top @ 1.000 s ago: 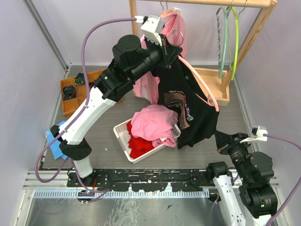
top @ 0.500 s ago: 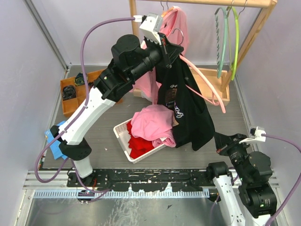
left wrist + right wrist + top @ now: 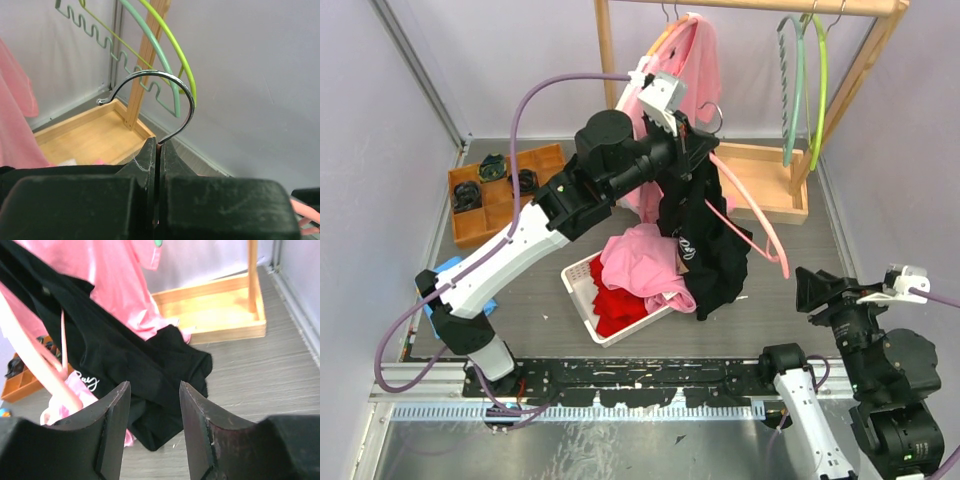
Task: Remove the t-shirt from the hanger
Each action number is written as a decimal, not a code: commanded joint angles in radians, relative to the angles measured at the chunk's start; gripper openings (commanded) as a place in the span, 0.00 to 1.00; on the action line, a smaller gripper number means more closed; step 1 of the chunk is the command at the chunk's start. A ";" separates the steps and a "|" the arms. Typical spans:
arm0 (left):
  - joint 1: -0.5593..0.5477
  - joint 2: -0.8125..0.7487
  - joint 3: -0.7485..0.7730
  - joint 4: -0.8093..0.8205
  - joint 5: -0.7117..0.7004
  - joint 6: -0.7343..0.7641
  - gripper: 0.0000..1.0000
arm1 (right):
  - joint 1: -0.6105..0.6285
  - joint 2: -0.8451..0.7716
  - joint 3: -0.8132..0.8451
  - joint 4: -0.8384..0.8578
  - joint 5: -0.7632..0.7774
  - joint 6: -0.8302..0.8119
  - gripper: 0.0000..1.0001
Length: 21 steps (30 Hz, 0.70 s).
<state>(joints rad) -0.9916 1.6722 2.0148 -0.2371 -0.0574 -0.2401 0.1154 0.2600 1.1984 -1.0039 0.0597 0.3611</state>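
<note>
The black t-shirt [image 3: 125, 360] on its pink hanger [image 3: 765, 223].
Your left gripper [image 3: 157, 148] clamps the hook [image 3: 150, 72]; your right gripper [image 3: 154, 390] gapes empty, t-shirt ahead of it.

1. The t-shirt [image 3: 710, 255] is black, with white script lettering printed on it.
2. The hanger [image 3: 37, 360] is pale pink, and its hook [image 3: 167, 95] is shiny silver.
3. A pink garment [image 3: 698, 60] hangs on a light, natural wood rack [image 3: 606, 50].
4. Two more hangers are on the rack, one sea-green [image 3: 800, 90] with a wavy edge and one lime green [image 3: 821, 80].
5. The basket [image 3: 578, 285] is white and latticed. It holds a pink cloth [image 3: 640, 262] over a red cloth [image 3: 615, 308].
6. The tray [image 3: 505, 215] is orange-brown, and the rag [image 3: 442, 278] near it is blue.
7. The table [image 3: 820, 250] is grey with fine streaks.
8. The cables [image 3: 530, 100] are purple.
</note>
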 commanded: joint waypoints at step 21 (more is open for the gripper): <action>-0.096 0.079 0.043 -0.037 0.013 0.098 0.00 | -0.004 0.337 0.350 0.095 -0.267 -0.210 0.61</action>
<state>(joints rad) -1.0725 1.7153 1.9709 -0.2588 -0.0494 -0.1749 0.1154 0.5373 1.5337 -0.9382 -0.1169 0.1905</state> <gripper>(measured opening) 0.023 0.610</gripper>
